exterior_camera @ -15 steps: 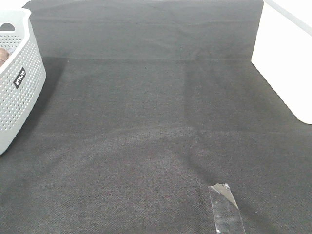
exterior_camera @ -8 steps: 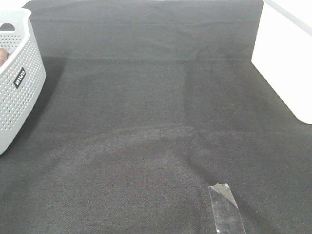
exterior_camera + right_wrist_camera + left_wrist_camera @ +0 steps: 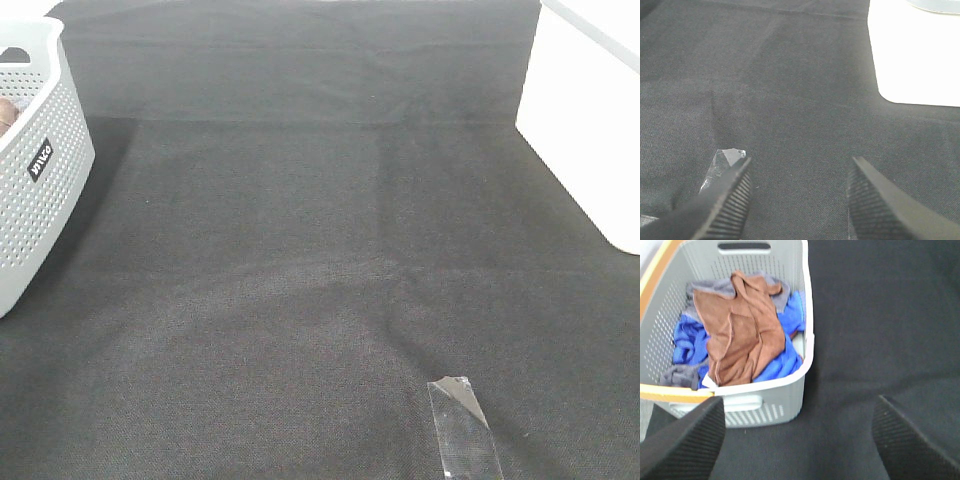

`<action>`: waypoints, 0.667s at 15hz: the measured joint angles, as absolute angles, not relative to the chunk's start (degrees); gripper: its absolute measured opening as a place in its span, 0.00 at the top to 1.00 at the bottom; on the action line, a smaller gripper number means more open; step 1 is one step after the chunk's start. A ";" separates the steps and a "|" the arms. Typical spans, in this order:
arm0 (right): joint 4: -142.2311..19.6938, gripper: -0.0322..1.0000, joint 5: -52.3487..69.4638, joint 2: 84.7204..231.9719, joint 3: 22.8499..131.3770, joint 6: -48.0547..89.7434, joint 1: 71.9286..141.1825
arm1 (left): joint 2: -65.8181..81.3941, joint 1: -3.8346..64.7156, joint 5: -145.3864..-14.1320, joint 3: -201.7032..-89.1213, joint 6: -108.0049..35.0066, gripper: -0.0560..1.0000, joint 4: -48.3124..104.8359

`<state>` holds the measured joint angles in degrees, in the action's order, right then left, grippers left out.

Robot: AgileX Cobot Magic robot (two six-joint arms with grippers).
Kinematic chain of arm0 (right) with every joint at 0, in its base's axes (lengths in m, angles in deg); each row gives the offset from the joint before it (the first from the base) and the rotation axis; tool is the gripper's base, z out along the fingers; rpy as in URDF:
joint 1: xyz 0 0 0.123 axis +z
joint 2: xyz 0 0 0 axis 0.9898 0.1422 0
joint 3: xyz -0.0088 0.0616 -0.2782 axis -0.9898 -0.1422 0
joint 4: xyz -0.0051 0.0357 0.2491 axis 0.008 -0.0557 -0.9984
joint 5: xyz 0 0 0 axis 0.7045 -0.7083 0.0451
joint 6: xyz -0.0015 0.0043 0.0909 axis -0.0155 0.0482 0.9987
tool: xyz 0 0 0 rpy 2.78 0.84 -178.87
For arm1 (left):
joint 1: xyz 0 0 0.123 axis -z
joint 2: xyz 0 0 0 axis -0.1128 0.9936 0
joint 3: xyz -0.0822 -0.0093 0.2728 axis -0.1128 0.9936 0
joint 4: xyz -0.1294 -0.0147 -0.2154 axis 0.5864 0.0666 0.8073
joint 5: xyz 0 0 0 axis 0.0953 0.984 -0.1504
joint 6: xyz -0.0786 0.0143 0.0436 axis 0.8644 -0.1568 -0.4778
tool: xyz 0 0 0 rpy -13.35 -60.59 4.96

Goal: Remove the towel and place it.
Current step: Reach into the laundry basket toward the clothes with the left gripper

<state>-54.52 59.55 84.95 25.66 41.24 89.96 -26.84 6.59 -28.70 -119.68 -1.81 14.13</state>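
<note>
Rust-brown microfibre towel (image 3: 742, 335) lay crumpled inside the light grey perforated plastic basket (image 3: 760, 405), on top of the pile. Bright blue cloths (image 3: 782, 362) sat under and beside it, and a grey cloth (image 3: 715, 286) was at the far end near the handle slot. The towel's stitched hem was visible, and a small white tag showed at its near corner against the basket wall. Nothing touched the towel.

Left gripper (image 3: 799, 402) hovered over the black woven tablecloth (image 3: 300, 250) just beside the basket's near corner. Its ribbed black fingers (image 3: 685, 445) were spread wide, with nothing between them.

Right gripper (image 3: 800, 165) hung over bare tablecloth well apart from the basket. Its fingers (image 3: 725, 200) were apart and empty. A strip of clear tape (image 3: 725, 159) lay flat on the tablecloth close by one fingertip; contact couldn't be judged.

In the exterior high view the basket stood at the left edge of the table. A white rectangular box (image 3: 585, 130) was at the right edge, and the tape strip was near the front.
</note>
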 joint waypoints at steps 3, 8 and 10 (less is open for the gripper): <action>-54.52 0.44 59.55 84.95 25.66 41.24 89.96 | -19.10 6.59 -23.60 -125.13 -2.44 0.23 14.13; -54.52 0.44 59.55 84.95 25.66 41.24 89.96 | -6.96 6.59 -18.67 -133.32 -5.65 0.23 14.13; -54.52 0.44 59.55 84.95 25.66 41.24 89.96 | -1.74 6.59 -16.89 -135.78 -7.37 0.23 14.13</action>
<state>-54.52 59.55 84.95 25.66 41.24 89.96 -1.74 6.59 -16.89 -135.78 -7.37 14.13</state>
